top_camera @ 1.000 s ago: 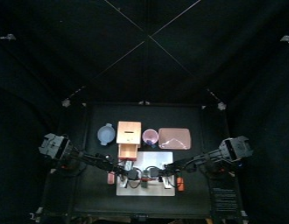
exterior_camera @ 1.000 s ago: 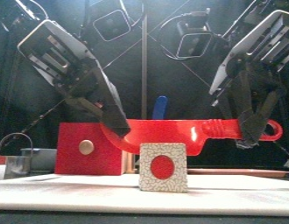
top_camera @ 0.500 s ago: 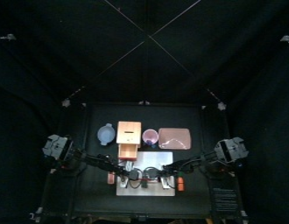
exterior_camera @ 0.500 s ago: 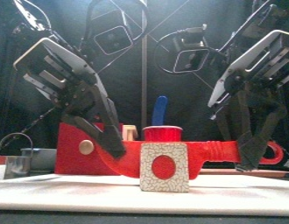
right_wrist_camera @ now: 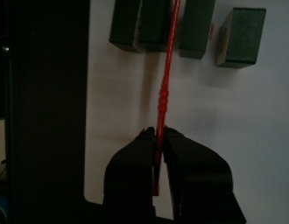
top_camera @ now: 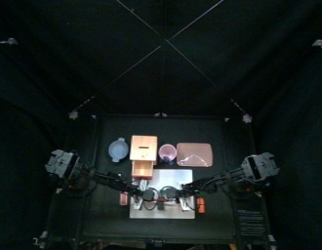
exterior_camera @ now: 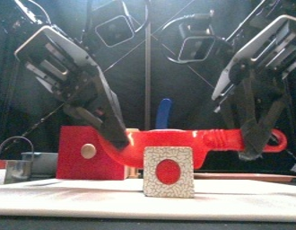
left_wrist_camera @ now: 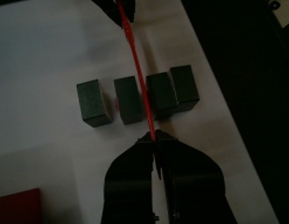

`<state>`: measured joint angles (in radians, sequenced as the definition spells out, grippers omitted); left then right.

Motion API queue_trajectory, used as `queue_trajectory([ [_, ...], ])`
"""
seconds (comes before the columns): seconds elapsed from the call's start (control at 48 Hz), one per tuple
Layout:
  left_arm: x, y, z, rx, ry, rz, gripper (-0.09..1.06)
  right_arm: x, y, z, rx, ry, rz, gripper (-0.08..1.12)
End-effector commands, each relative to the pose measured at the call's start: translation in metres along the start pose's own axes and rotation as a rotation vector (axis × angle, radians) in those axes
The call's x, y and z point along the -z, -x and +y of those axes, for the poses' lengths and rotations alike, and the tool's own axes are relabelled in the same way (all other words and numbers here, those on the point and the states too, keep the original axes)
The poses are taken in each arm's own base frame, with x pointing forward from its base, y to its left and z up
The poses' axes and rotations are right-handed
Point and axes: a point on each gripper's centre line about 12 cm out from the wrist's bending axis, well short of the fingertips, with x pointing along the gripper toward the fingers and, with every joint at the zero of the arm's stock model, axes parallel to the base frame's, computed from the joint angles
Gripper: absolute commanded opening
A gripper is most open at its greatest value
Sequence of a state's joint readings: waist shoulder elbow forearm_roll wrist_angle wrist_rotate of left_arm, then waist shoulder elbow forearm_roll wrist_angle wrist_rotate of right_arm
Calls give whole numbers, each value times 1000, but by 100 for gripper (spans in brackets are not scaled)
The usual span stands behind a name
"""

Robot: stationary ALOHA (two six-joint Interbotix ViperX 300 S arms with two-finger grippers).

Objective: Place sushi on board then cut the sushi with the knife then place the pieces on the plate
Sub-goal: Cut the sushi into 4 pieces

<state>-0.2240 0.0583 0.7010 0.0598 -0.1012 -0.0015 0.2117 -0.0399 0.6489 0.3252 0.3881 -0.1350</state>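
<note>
Left gripper (left_wrist_camera: 155,147) and right gripper (right_wrist_camera: 160,140) each clamp one end of red knife (left_wrist_camera: 137,70) over sushi roll (left_wrist_camera: 127,98). Best to keep it level on a block seam and press straight down.

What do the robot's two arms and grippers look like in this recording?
Both arms are black, with black cables curving above them. The left gripper and right gripper each have two tapering jaws, grey from outside and black in the wrist views. No markings are legible.

We are counting four sushi pieces (left_wrist_camera: 95,102) (one slightly apart), one red knife (left_wrist_camera: 135,70), one blue knife (exterior_camera: 164,110), one board (top_camera: 177,176), tray (top_camera: 194,153), box (top_camera: 142,146), bowl (top_camera: 118,149), cup (top_camera: 168,150).
</note>
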Motion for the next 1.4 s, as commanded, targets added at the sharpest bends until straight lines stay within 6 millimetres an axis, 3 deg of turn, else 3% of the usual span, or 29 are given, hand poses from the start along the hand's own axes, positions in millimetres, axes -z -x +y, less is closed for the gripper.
queue_trajectory([
  [0.021, -28, 12, 12, -27, 2, -87, 34, -29, 29, 8, -15, 27, -126, 28],
  [0.562, -31, 2, -17, 31, 5, -89, 34, -21, 18, 31, -66, 24, -94, 29],
  [1.396, -13, -9, -15, 27, 10, -30, 34, -13, -4, 24, -46, 17, -36, 29],
])
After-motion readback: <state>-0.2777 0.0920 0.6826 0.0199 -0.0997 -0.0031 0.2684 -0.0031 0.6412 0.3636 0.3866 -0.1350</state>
